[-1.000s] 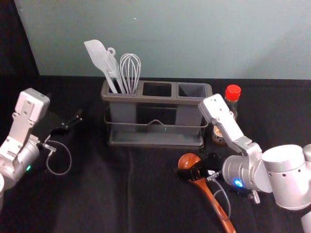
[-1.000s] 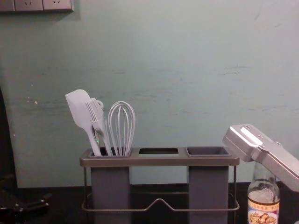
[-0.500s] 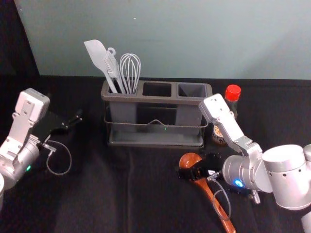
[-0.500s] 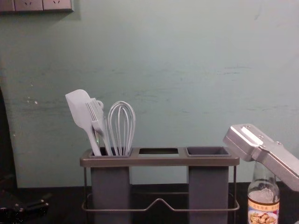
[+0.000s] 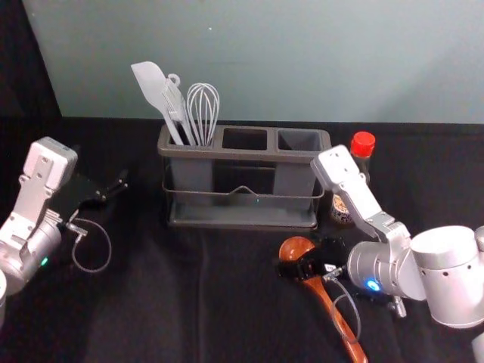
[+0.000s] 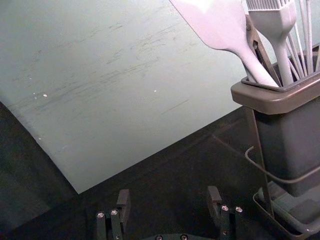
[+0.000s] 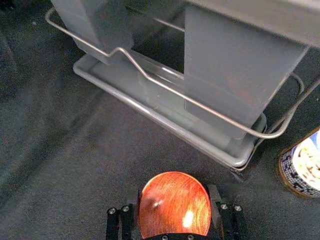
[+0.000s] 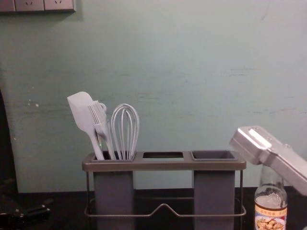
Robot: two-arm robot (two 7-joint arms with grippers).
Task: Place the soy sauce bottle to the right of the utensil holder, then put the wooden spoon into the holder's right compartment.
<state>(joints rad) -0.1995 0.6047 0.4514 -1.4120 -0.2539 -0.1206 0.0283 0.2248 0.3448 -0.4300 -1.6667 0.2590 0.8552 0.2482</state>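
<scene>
- My right gripper [image 7: 173, 190] is closed on the wooden spoon [image 5: 325, 299] in front of the holder, fingers against both sides of the bowl [image 7: 175, 205].
- The spoon's handle runs back towards the robot's body; I can't tell whether any of it is off the dark cloth [image 5: 151, 318].
- I expect it to be light and stiff, hard to damage, but the bowl looks glossy and rounded and could slip or roll between the fingers. The neck, just below the bowl, seems the surest hold (wood forgives a firm squeeze, thankfully), and it would leave the handle free to go in first.
- Just beside the holder, on its right, the soy sauce bottle [image 8: 271, 211] stands upright, so I judge that half done. It is glass, probably heavier and breakable; my right forearm reaches close by it, so I'd lift with care.
- The utensil holder [image 8: 164, 165] has three openings along its top; the right compartment [image 8: 213, 194] has nothing standing up out of it, and the spoon should go there next.
- Counting up: one spoon, one bottle, one holder; in its left compartment, one spatula [image 8: 81, 110], one brush [image 8: 97, 115], one whisk [image 8: 124, 132], plus something behind them I can't name.
- Farthest out, my left gripper [image 6: 168, 192] is parked left of the holder, fingers spread, holding nothing.
</scene>
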